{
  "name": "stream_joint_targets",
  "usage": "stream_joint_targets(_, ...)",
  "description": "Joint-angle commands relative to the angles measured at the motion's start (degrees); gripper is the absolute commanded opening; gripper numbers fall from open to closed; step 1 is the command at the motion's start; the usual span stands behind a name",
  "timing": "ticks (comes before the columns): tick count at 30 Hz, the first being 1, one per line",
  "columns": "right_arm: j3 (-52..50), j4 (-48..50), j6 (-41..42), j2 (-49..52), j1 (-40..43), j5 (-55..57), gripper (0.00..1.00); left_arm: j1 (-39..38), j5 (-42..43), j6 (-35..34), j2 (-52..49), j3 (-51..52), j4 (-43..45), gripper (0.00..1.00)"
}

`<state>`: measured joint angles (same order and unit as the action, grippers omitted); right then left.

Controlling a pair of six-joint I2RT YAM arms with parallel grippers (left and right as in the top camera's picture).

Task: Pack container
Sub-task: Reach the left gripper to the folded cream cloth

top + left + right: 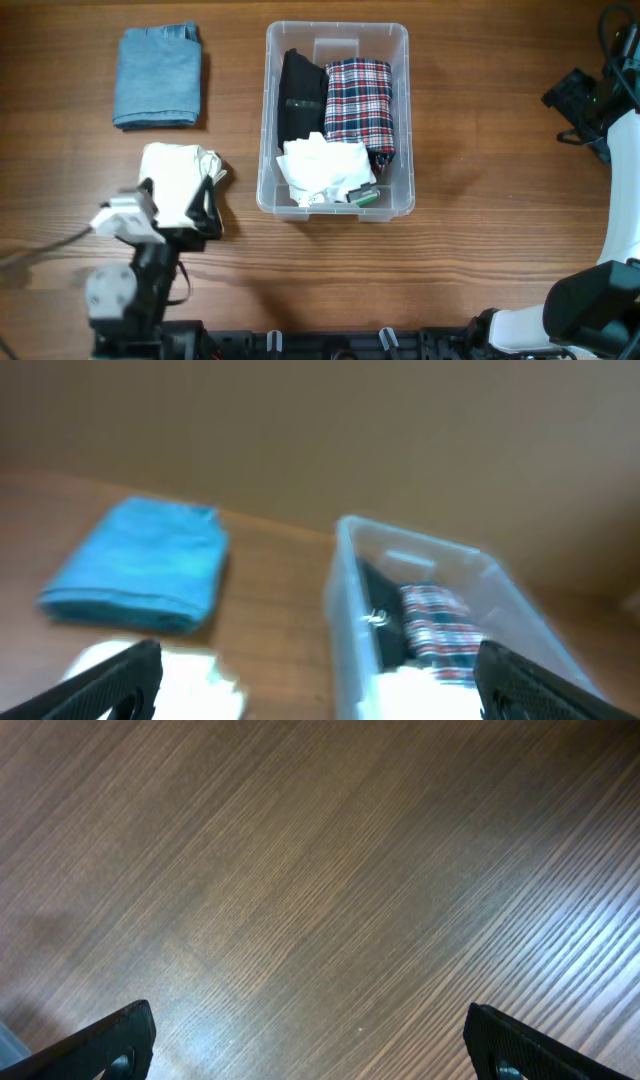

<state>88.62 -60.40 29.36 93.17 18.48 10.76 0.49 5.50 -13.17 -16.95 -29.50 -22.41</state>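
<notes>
Wood-grain bench (pixel 480 120), tan wall (pixel 400 430) behind | container (pixel 340 28): clear rectangular bin, rounded corners, mid-bench toward far edge; holds black garment (pixel 300 95), plaid cloth (pixel 358 95), crumpled white fabric (pixel 325 165) | folded blue cloth (pixel 158 77) far-left | left gripper (pixel 318 652) jaws apart by white cloth (pixel 178 168) | right gripper (pixel 308 1012) jaws apart above bare wood

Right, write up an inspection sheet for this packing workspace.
Surface: wood-grain table.
Job's things: clear container holds a black garment, a plaid garment, a white garment and a small green item. Folded blue denim and a white cloth lie on the table to its left.
Clutter: nothing seen.
Grippers: left gripper open, over the white cloth; right gripper open, over bare table.
Cables: black cable by the right arm.
Surroundings: plain backdrop, blurred.
</notes>
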Motion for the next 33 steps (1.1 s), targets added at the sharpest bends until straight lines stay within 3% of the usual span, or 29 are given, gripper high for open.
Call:
stream_joint_targets(1,-0.09,0.20,0.76,0.28,0.02,0.35,1.00,0.83,-13.51,4.02,-15.74,-16.37,-12.11,1.00)
stream_joint_targets(7,-0.09,0.20,0.79,0.28,0.02,0.37,1.00,5.81,-15.98,3.98,-35.45,-33.07,-27.87,1.00)
stream_joint_targets(14,-0.09,0.22,0.76,0.28,0.02,0.37,1.00,16.70,-12.50,4.02,-48.26,-33.90,-27.93,1.00)
stream_joint_targets(16,-0.09,0.22,0.79,0.28,0.02,0.37,1.00,20.96,-9.64,4.13,-53.02,-33.90,-27.04,1.00)
stream_joint_targets(20,-0.09,0.20,0.76,0.28,0.02,0.37,1.00,26.36,-0.22,11.39,-60.22,-33.90,-25.75,1.00)
stream_joint_targets(24,-0.09,0.20,0.76,0.28,0.02,0.37,1.00,29.90,1.73,13.03,-66.47,-33.90,-24.11,1.00)
stream_joint_targets(28,-0.09,0.20,0.81,0.28,0.02,0.37,1.00,32.94,14.64,21.84,-72.30,-33.90,-23.45,1.00)
stream_joint_targets(33,-0.09,0.20,0.81,0.28,0.02,0.37,1.00,35.04,26.77,25.81,-76.26,-33.90,-23.06,1.00)
